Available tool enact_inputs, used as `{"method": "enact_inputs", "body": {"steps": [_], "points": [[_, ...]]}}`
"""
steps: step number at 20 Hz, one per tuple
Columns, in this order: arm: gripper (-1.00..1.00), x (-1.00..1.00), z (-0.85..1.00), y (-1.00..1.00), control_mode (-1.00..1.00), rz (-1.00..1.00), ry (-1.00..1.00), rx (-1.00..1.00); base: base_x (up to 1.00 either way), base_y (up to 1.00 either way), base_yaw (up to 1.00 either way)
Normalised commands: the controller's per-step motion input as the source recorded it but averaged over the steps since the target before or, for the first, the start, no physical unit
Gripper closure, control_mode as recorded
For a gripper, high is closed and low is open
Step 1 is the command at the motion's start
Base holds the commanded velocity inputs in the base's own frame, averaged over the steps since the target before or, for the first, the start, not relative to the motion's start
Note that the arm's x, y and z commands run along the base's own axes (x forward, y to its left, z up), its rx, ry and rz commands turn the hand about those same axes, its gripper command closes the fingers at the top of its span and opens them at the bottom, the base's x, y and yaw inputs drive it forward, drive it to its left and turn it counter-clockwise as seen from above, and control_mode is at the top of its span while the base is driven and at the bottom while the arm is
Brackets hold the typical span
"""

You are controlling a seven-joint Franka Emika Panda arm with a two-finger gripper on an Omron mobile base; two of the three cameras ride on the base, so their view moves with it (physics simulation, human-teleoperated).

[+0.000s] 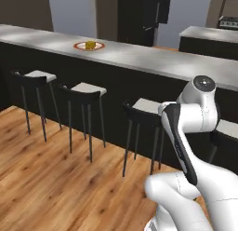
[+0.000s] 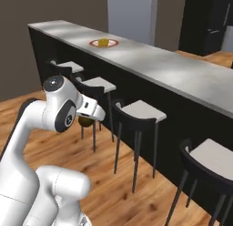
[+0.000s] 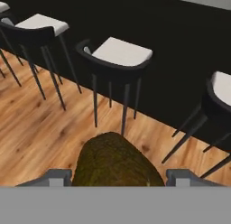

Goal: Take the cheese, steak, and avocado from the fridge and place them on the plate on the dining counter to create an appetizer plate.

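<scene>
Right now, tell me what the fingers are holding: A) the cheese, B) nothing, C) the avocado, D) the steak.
C: in the hand view the olive-brown avocado sits between the fingers, while the cheese already lies on the plate.

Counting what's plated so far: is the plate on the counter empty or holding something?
Holding something: a yellow cheese wedge sits on the plate.

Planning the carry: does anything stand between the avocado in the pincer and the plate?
The stools and the counter's black front stand between the low-held avocado and the plate; it must go up over the edge. The cheese already sits there.
</scene>
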Motion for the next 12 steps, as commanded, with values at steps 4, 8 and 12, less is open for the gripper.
{"method": "enact_inputs", "body": {"steps": [4,8,12], "points": [[1.00,0.00,0.00,0.00,1.00,0.00,0.00,0.00,0.77,1.00,-0.32],[1.00,0.00,0.00,0.00,1.00,0.00,0.00,0.00,0.72,1.00,-0.32],[1.00,0.00,0.00,0.00,1.00,0.00,0.00,0.00,0.64,1.00,-0.31]]}}
